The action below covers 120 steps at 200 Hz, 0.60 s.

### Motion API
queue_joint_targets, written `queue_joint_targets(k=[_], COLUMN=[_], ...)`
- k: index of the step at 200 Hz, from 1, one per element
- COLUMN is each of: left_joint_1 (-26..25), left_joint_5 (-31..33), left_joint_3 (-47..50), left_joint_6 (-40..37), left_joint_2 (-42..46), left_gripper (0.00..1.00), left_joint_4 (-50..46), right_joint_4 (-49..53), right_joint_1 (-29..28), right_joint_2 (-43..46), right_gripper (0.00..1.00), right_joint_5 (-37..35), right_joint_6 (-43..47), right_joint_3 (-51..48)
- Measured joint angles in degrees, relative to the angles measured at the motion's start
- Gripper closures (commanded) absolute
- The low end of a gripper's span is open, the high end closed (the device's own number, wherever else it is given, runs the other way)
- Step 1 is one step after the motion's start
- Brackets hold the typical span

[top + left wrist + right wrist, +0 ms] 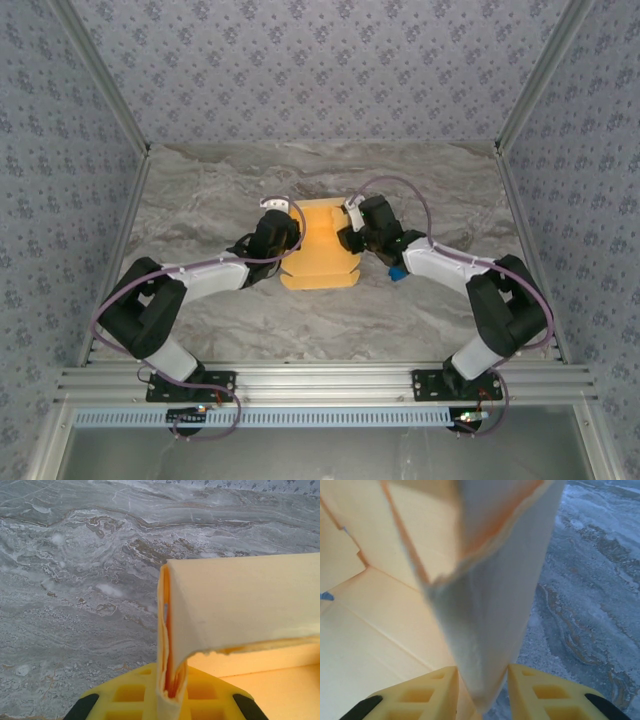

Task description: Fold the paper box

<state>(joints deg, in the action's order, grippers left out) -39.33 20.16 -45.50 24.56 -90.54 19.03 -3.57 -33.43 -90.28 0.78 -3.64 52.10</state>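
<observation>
Left gripper (283, 232): sits at the 9 o'clock edge of the yellow-orange, thin-cardboard paper box (320, 250). In the wrist view its yellow fingers (130, 695) are pressed together on a raised side flap, which stands upright and doubled over between them.

Paper box: lies mid-table on the grey marbled table (200, 200), base panel flat, both side flaps lifted. Tabs show along its 6 o'clock edge.

Right gripper (352, 228): at the box's 2 o'clock corner. Wrist view shows the opposite flap (485, 630) in the gap between the fingers (425, 692), still part open, so I read this as not yet a pinch (the picture is blurred here).

Small blue object (397, 272): on the table at 4 o'clock of the box, just beside the right arm.

Handling, my judgement:
- The sheet is light and springy. It is stiff across the panels, weak at the creases and ragged on the cut edges.
- It should slide easily on the marble.
- Best hold is low on a flap near its crease.
- Hard squeezing risks crushing the flap.
</observation>
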Motion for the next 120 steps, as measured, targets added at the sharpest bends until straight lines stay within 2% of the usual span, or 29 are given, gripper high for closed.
queue_joint_targets(k=[32,60,120], left_joint_1=[0.00,0.00,-0.04], left_joint_5=[0.04,0.20,0.00], left_joint_3=[0.00,0.00,-0.57], left_joint_6=[0.07,0.17,0.22], left_joint_2=[0.00,0.00,0.00], left_gripper=[0.95,0.95,0.95], left_joint_4=[0.04,0.22,0.28], right_joint_4=[-0.09,0.22,6.99], right_joint_1=[-0.20,-0.94,-7.72], right_joint_2=[-0.20,-1.20,-4.96], right_gripper=[0.73,0.82,0.87], right_joint_5=[-1.99,-6.32,-27.17], right_joint_6=[-0.35,-2.27,-11.69], right_joint_3=[0.98,2.12,7.91])
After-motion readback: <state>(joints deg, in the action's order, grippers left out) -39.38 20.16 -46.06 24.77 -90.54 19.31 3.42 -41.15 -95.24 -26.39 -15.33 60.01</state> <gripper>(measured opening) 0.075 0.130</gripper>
